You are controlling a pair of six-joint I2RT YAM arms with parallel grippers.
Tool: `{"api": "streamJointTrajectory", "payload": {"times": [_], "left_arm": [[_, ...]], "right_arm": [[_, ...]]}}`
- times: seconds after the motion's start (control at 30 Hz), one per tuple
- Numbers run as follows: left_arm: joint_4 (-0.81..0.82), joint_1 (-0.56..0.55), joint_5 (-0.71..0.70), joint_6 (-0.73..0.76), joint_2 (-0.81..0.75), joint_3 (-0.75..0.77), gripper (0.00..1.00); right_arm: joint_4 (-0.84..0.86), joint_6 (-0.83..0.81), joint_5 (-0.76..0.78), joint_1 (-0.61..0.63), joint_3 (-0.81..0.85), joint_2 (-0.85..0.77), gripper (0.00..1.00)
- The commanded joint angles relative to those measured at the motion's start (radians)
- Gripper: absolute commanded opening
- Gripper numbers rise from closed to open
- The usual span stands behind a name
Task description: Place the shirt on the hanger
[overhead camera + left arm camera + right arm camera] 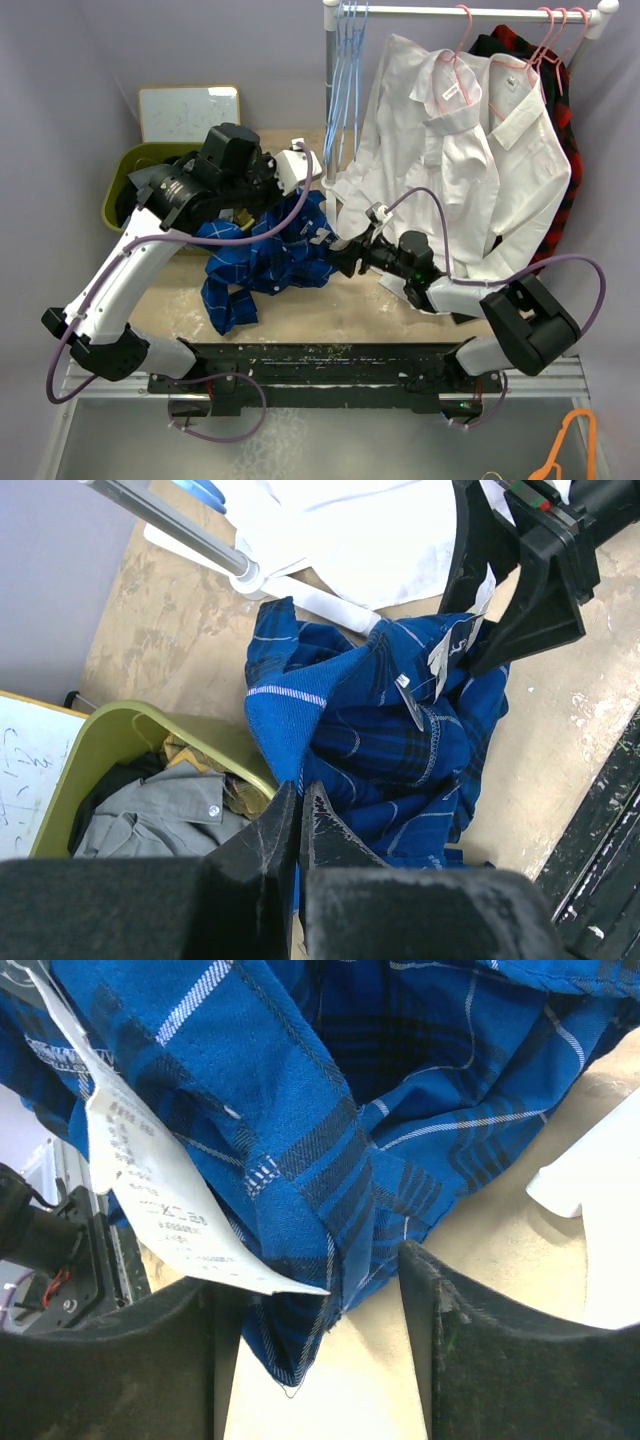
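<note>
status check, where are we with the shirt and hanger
Left hand shut on shirt, holding a fold up. Right hand open, shirt edge between its fingers. Hanger on rail, untouched, white shirts beside it.

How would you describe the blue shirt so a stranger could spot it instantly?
Look at the wooden table under the clothes rail. The shirt is the crumpled heap on it, royal blue with thin white checks, unlike the hanging white shirts.
</note>
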Motion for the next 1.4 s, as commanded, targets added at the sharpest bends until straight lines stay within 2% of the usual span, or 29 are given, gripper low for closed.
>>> {"api": "streamJointTrajectory", "payload": {"times": [0.0,0.07,0.13,0.17,0.23,0.3,0.37,0.43,0.53,0.77,0.9,1.0,1.13,1.27,1.37], "left_arm": [[0.03,0.0,0.001,0.002,-0.034,0.038,0.02],[0.03,0.0,0.001,0.0,-0.035,0.037,0.02],[0.033,0.001,0.0,-0.005,-0.033,0.043,0.03],[0.032,0.0,0.002,-0.009,-0.03,0.057,0.03],[0.003,0.001,0.02,-0.02,-0.012,0.129,0.04],[-0.03,-0.004,0.04,-0.019,0.007,0.235,0.05],[-0.042,-0.012,0.033,-0.022,0.026,0.344,0.05],[-0.026,-0.03,-0.014,-0.038,0.043,0.431,0.03],[0.027,-0.048,-0.102,-0.073,0.074,0.536,0.01],[0.181,-0.121,-0.324,-0.113,0.175,0.794,0.01],[0.271,-0.141,-0.473,-0.103,0.2,0.837,0.01],[0.299,-0.141,-0.539,-0.109,0.193,0.753,0.01],[0.383,-0.112,-0.647,-0.153,0.115,0.371,0.0],[0.427,0.041,-0.541,-0.325,0.032,-0.013,0.0],[0.433,0.082,-0.461,-0.389,-0.001,-0.172,0.0]], "right_arm": [[0.114,0.056,-0.018,-0.005,0.046,0.024,0.52],[0.121,0.069,-0.025,-0.004,0.051,0.03,0.31],[0.133,0.1,-0.035,-0.006,0.057,0.022,0.05],[0.126,0.123,-0.036,-0.006,0.063,0.002,0.0],[0.033,0.149,-0.02,-0.006,0.101,-0.074,0.0],[-0.164,0.113,0.059,-0.005,0.189,-0.183,0.0],[-0.458,0.02,0.149,0.001,0.333,-0.278,0.0],[-0.662,-0.042,0.254,0.001,0.479,-0.345,0.0],[-0.882,-0.11,0.377,0.002,0.712,-0.385,0.0],[-1.175,-0.175,0.388,0.002,1.23,-0.259,0.0],[-1.239,-0.165,0.363,0.002,1.361,-0.186,0.0],[-1.226,-0.149,0.358,0.002,1.333,-0.174,0.0],[-1.176,-0.091,0.417,0.002,1.13,-0.216,0.0],[-1.052,0.056,0.432,0.002,0.777,-0.31,0.0],[-0.92,0.184,0.393,0.004,0.51,-0.378,0.0]]}}
